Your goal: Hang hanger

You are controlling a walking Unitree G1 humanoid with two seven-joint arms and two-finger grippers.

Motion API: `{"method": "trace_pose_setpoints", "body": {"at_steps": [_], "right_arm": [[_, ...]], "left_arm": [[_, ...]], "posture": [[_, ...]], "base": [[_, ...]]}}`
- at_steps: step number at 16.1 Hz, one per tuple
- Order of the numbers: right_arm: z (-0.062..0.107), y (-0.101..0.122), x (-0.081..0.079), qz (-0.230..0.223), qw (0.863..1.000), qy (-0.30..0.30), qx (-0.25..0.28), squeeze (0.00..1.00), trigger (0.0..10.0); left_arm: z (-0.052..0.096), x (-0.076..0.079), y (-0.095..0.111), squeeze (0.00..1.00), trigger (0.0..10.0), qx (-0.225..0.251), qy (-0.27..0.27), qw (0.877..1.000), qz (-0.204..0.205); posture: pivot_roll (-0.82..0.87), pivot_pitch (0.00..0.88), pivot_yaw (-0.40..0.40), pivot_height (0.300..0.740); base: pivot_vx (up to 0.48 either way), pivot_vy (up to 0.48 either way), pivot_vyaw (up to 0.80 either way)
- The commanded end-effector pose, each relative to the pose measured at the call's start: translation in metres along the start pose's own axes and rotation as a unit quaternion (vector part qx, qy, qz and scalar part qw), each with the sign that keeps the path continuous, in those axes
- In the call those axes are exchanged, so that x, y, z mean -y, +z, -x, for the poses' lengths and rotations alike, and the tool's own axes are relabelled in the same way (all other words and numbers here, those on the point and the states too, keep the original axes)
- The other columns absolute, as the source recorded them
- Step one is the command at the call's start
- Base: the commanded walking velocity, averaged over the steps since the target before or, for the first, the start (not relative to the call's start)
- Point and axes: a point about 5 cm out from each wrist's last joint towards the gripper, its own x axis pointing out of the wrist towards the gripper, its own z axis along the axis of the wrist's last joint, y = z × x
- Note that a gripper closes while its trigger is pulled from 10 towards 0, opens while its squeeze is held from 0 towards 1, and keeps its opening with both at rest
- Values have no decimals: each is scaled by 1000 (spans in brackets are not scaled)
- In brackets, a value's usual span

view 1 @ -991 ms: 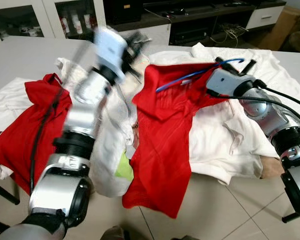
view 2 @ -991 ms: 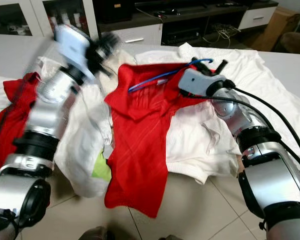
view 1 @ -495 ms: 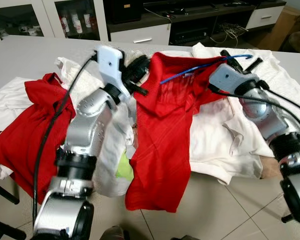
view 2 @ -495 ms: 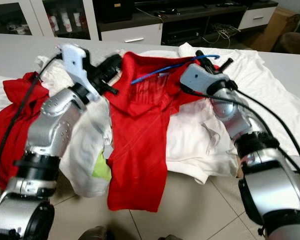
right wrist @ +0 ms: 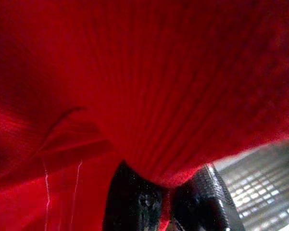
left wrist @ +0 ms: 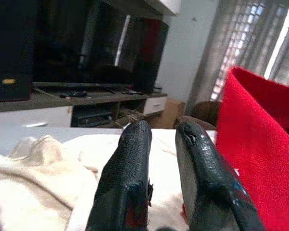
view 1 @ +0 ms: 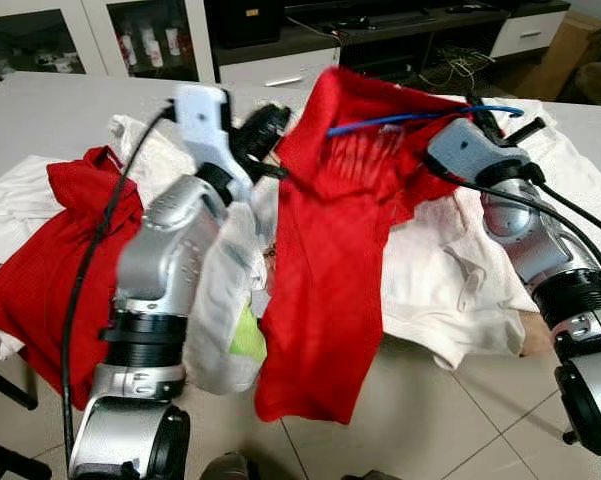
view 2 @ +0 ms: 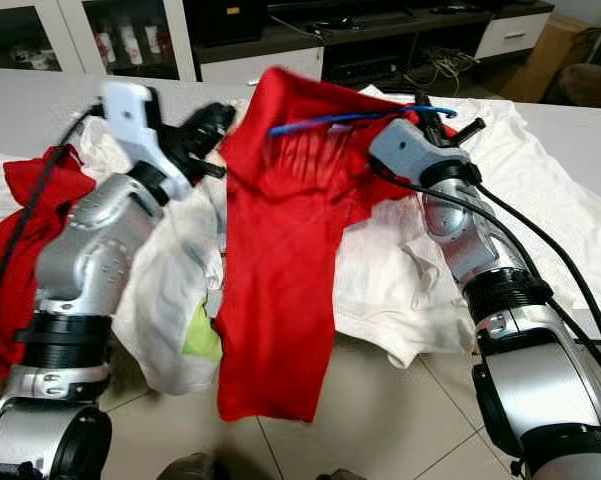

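Right eye view: blue hanger point(view 2: 355, 118) lies level, right gripper point(right wrist: 167, 192) jaws clamping red shirt point(view 2: 280, 250)

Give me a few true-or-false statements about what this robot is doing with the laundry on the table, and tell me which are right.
1. The right gripper is pinching red cloth. True.
2. The hanger in the red shirt is green. False: it is blue.
3. The left gripper is clamped on the red shirt. False: its fingers hold nothing, with the red shirt beside them.
4. The red shirt hangs down past the edge of the table. True.
5. Another red garment lies on the robot's left side of the table. True.
6. All the other clothes on the table are black. False: the spread garments are white.
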Motion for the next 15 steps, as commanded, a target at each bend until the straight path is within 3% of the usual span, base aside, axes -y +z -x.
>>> {"method": "trace_pose_setpoints", "body": {"at_steps": [1, 3, 6, 8, 9, 10, 15], "right_arm": [[-3, 1, 13, -4, 999, -35, -5, 0, 0], [-3, -2, 15, 0, 999, -43, -17, 0, 0], [-5, 0, 19, -2, 998, -59, -21, 0, 0], [-6, 3, 22, -12, 997, -77, -26, 0, 0], [-6, 4, 22, -14, 996, -81, -25, 0, 0], [-6, 4, 21, -15, 996, -84, -28, 0, 0], [-2, -4, 20, -28, 993, -97, -56, 0, 0]], "left_arm": [[-1, -2, 14, 0, 10000, 18, 7, 1000, -1], [0, -2, 24, 0, 10000, 29, 5, 999, 13], [-2, 8, 12, 0, 10000, -3, -8, 999, 46], [-3, 31, -2, 0, 10000, -21, -49, 995, 90], [-3, 38, -8, 208, 10000, -32, -61, 993, 98], [-2, 41, -12, 980, 10000, -39, -62, 992, 105], [2, 38, -14, 1000, 10000, -36, -27, 988, 146]], "posture": [[97, 0, -14, 740], [99, 0, -16, 740], [99, 0, -16, 740], [95, 0, -11, 740], [93, 0, -10, 740], [93, 0, -9, 740], [104, 0, -9, 740]], "base": [[0, 0, 0], [0, 0, 0], [0, 0, 0], [0, 0, 0], [0, 0, 0], [0, 0, 0], [0, 0, 0]]}}
